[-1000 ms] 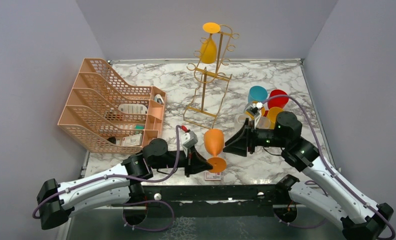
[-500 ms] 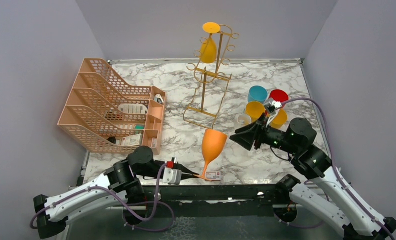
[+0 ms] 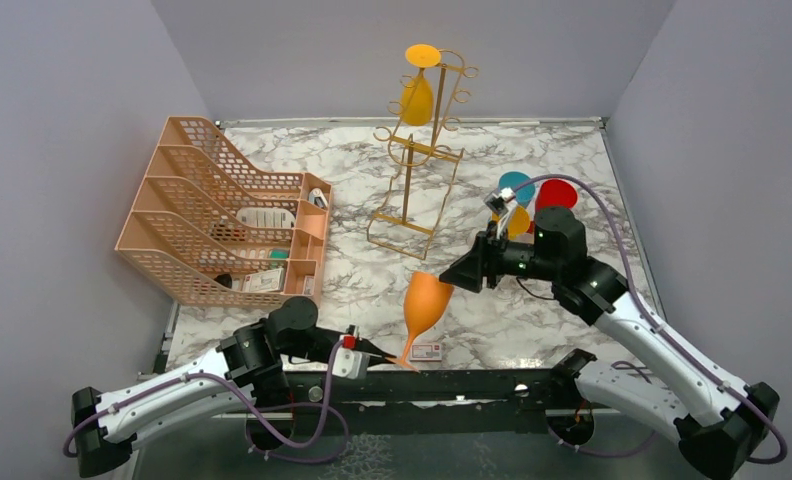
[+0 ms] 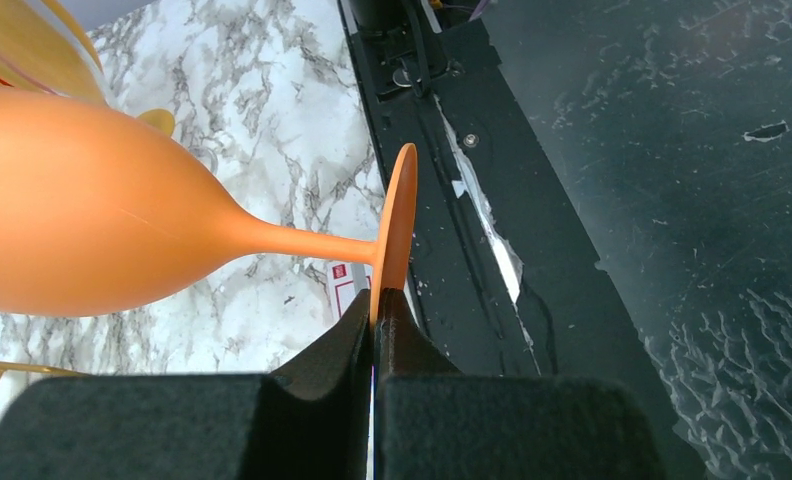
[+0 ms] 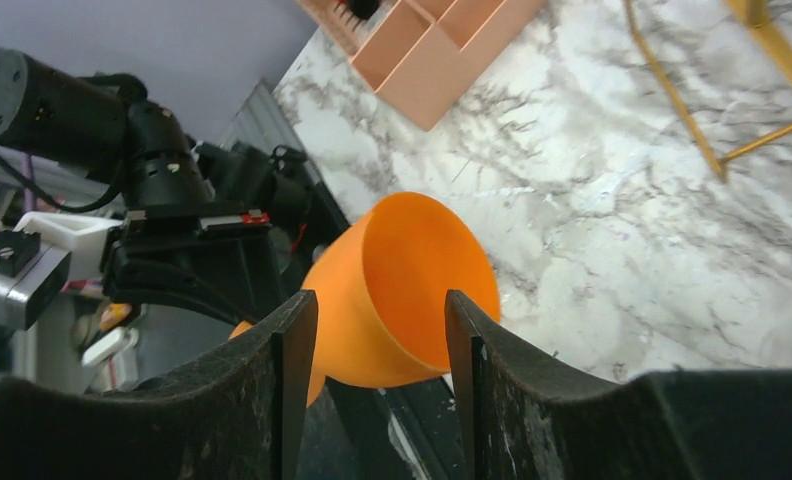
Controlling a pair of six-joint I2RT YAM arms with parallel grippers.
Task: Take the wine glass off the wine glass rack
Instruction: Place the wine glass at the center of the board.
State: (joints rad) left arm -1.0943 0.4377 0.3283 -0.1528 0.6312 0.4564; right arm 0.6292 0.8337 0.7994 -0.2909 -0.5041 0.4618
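Pinching wine glass [image 3: 424, 305] foot, left jaws closed, right jaws parted at its bowl

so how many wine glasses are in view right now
2. A yellow wine glass hangs upside down on the gold rack at the back. An orange wine glass tilts near the front edge, its base pinched by the left end effector. None appears hidden.

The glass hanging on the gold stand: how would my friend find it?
At the back of the white marble table stands a tall gold wire rack. Near its top hangs a yellow-orange wine glass, upside down, round foot uppermost. The other orange wine glass is at the near edge, its foot pinched by the left gripper.
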